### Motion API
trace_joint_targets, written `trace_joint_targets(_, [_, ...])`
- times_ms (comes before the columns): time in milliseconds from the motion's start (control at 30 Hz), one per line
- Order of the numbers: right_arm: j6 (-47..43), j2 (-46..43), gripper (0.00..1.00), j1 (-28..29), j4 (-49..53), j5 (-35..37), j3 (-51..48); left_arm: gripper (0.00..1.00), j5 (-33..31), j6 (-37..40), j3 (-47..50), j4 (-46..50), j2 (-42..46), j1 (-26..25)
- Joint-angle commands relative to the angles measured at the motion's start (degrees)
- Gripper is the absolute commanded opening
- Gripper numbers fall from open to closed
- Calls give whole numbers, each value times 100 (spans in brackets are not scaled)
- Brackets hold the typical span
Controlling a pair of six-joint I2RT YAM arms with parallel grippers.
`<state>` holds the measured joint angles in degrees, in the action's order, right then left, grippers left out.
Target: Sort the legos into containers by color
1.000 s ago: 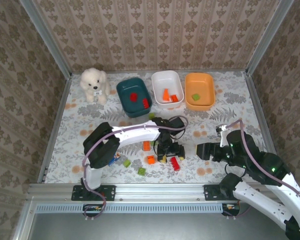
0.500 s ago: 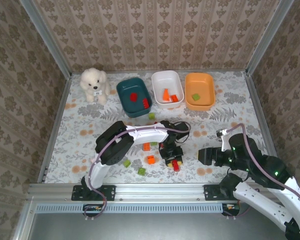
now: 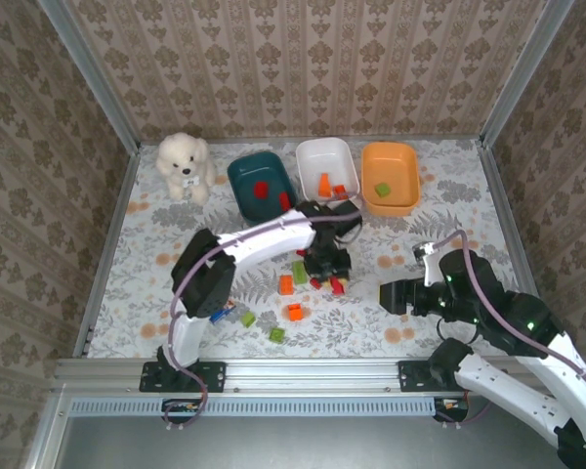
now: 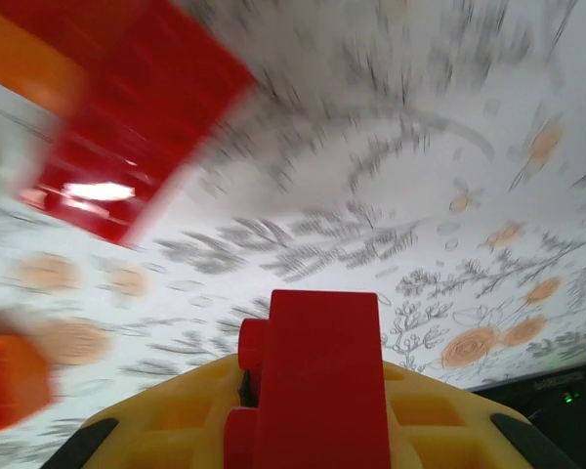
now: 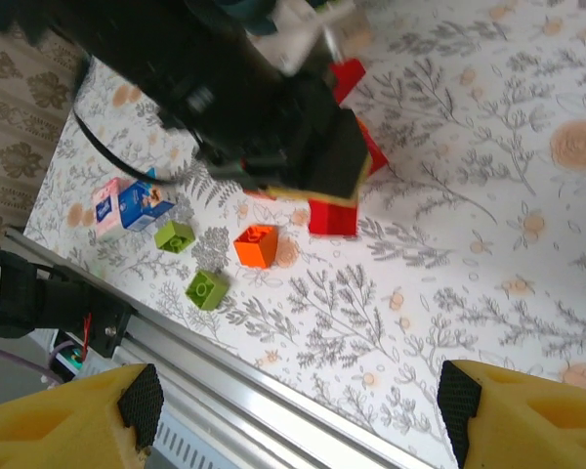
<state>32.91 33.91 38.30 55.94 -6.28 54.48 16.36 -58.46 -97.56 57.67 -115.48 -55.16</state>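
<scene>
While the left end effector (image 3: 327, 272) hangs over the middle of the floral-patterned table (image 3: 449, 210), it's clamped tight on a small red plastic lego brick (image 4: 317, 381). The left wrist view has that brick pinched between the yellow fingers (image 4: 425, 425), studs facing left, and the table behind it is smeared with blur. A second red brick (image 4: 127, 117) shows blurred at upper left there.

Over to the right end effector (image 3: 395, 295): it's spread wide, nothing in it, poised above the table to the right of the action and well apart from every brick. Its wrist view looks across at the left end effector's yellow tips; whether the red brick there touches the table, I can't tell. Near it lie an orange brick (image 5: 256, 244), two light green bricks (image 5: 176, 235) (image 5: 207, 289) and a flat blue-and-pink packet (image 5: 132, 205).

Along the far edge, three rounded plastic bins stand in a row. The dark teal bin (image 3: 244, 166) has two red pieces (image 3: 261, 188) inside, the white bin (image 3: 313, 151) has two orange pieces (image 3: 323, 183), and the orange bin (image 3: 391, 149) has one green piece (image 3: 382, 189). A white plush dog (image 3: 185, 164) sits left of the teal one.
</scene>
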Motion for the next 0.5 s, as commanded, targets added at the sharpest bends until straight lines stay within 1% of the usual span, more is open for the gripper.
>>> trace_joint_targets(0, [-314,377,77,37,-556,14,211,17,-695,745,-267,845,499,718])
trace_joint_targets(133, [-373,919,77,36,-1169,17,242,17,-778,1346,-402,791,548,1663])
trace_joint_targets(233, [-389,1472,77,36,-1549,-26,347,18,-927,1782,-825,852,230,2195])
trace_joint_targets(367, [-346,2044,77,37,-2167,-55,403,19,-977,2102,-1469,847,-381,2666])
trace_joint_targets(467, [-322,2387,77,36,-2460,-75,512,19,-1034,2230,-1904,851,-818,2857])
